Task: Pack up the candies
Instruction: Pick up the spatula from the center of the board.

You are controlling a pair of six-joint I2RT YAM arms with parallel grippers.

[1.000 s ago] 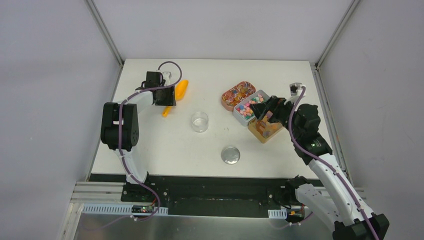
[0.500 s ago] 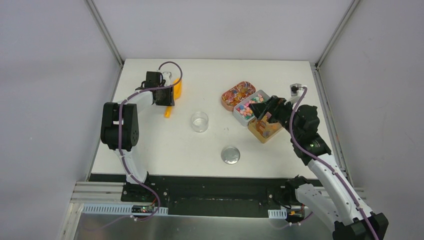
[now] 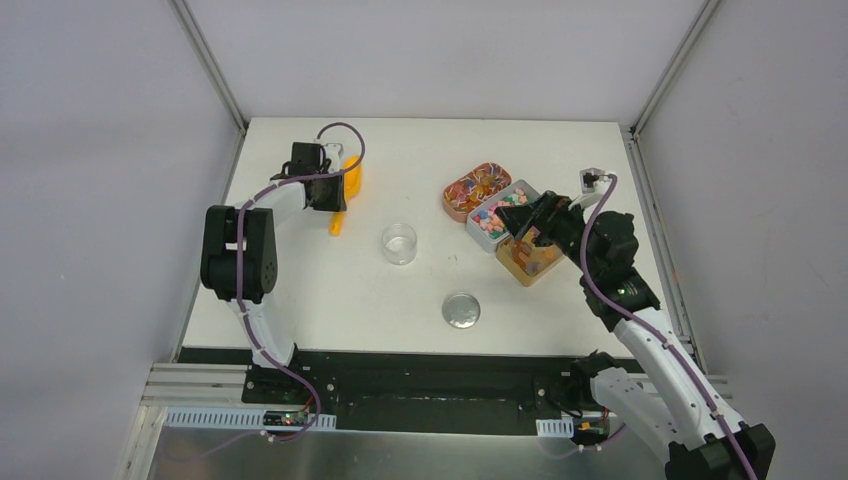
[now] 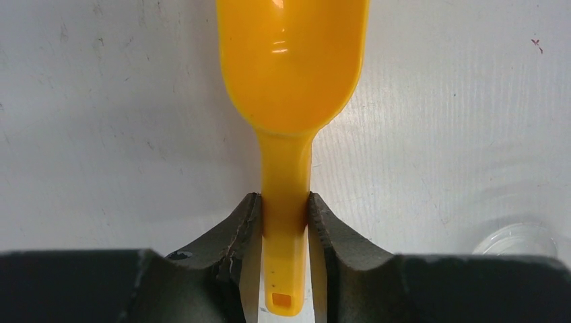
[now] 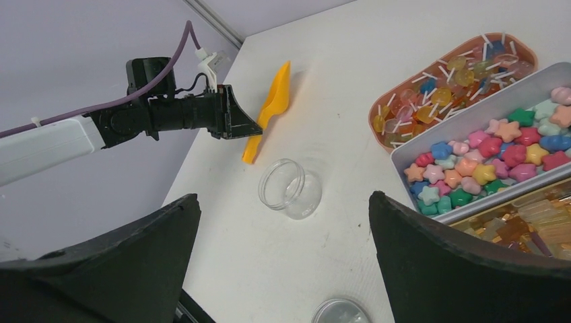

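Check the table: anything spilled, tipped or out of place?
Nothing stands out. The candies sit inside their three trays, the clear jar stands upright and empty, the lid lies flat, and the left gripper holds the scoop squarely by its handle.

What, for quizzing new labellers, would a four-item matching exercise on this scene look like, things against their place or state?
Things:
1. orange scoop
2. clear jar
3. round lid
4. star candies

Place or state:
A. piled in the grey tray
B. gripped by its handle in the left gripper
C. silver, lying flat by itself
D. standing open and empty

Pairs: 1-B, 2-D, 3-C, 4-A
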